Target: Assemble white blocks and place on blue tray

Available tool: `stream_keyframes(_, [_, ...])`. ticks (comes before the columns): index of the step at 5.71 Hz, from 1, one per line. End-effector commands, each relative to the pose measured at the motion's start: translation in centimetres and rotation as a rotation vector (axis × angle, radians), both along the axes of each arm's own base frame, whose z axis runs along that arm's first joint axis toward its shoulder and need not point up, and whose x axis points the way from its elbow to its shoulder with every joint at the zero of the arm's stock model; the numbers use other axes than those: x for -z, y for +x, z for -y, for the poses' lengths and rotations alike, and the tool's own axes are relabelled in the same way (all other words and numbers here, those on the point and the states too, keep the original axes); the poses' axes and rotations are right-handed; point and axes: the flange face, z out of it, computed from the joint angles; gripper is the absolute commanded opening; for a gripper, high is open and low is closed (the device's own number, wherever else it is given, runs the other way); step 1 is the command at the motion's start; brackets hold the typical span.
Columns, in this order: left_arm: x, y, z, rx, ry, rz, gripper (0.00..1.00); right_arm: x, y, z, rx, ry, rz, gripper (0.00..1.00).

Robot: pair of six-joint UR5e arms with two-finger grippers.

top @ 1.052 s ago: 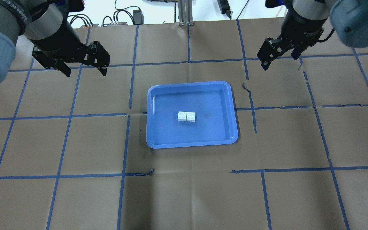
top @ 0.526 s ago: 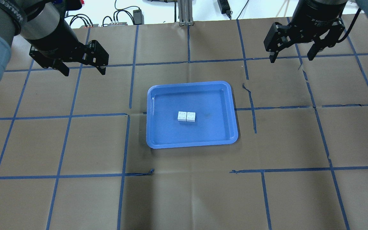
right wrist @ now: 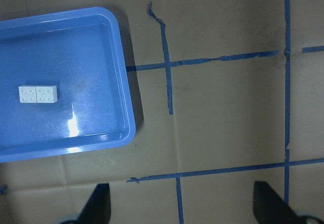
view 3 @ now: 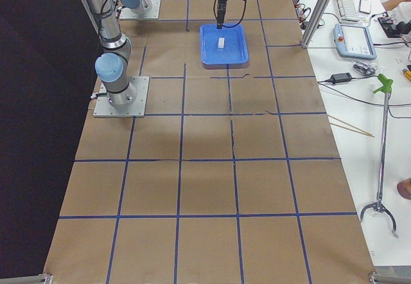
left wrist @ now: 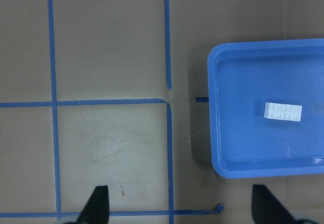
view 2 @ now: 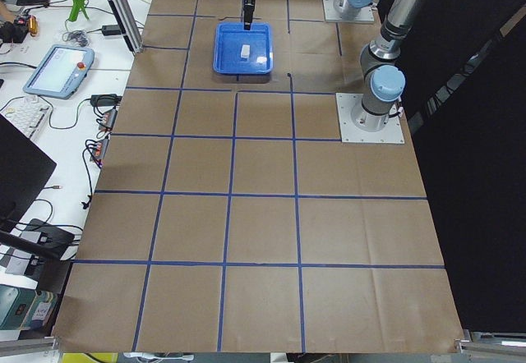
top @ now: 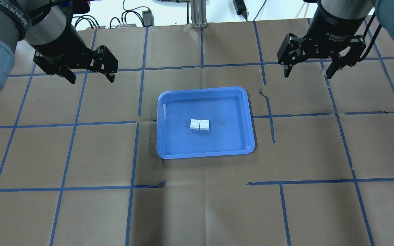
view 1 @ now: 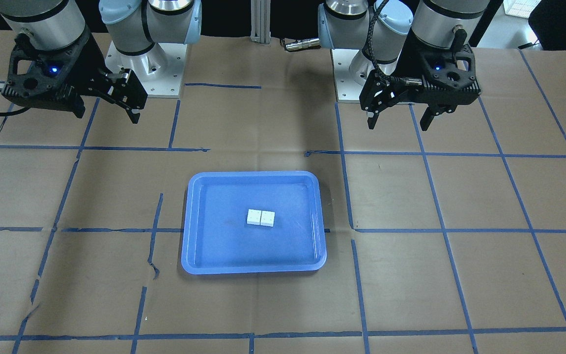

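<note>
Brown paper, taped in a blue grid, covers the table (top: 197,212). We find the blue tray (top: 204,89) near its centre. The left gripper (top: 91,78) and right gripper (top: 307,74) hang well apart from it on either side, jaws spread wide and holding nothing. The white blocks (top: 199,124) lie touching, side by side, on the tray floor. We judge placement done; the next move calls only for parking both arms.

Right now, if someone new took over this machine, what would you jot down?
Left hand: open, empty, off to the left of the blue tray.
Right hand: open, empty, off to its right.
White blocks: side by side, touching, mid-tray.
Done: blocks are on the tray.
Left: probably nothing; I cannot tell whether they are locked together.
</note>
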Motion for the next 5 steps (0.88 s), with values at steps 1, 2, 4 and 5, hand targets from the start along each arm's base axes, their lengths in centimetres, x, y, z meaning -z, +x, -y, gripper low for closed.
stream_keyframes(1, [-0.08, 0.0, -0.19, 0.001, -0.002, 0.008, 0.99, -0.19, 0.04, 0.0, 0.0, -0.009, -0.001, 1.0])
stream_keyframes(2, [-0.22, 0.34, -0.4, -0.005, 0.001, 0.013, 0.99, -0.36, 0.04, 0.05, 0.001, -0.014, -0.001, 1.0])
stream_keyframes(4, [-0.1, 0.23, 0.21, -0.005, -0.002, 0.0, 0.99, -0.38, 0.04, 0.06, 0.0, -0.016, -0.001, 1.0])
stream_keyframes(5, [-0.89, -0.07, -0.27, 0.001, -0.017, 0.0, 0.99, -0.38, 0.04, 0.06, 0.001, -0.016, -0.001, 1.0])
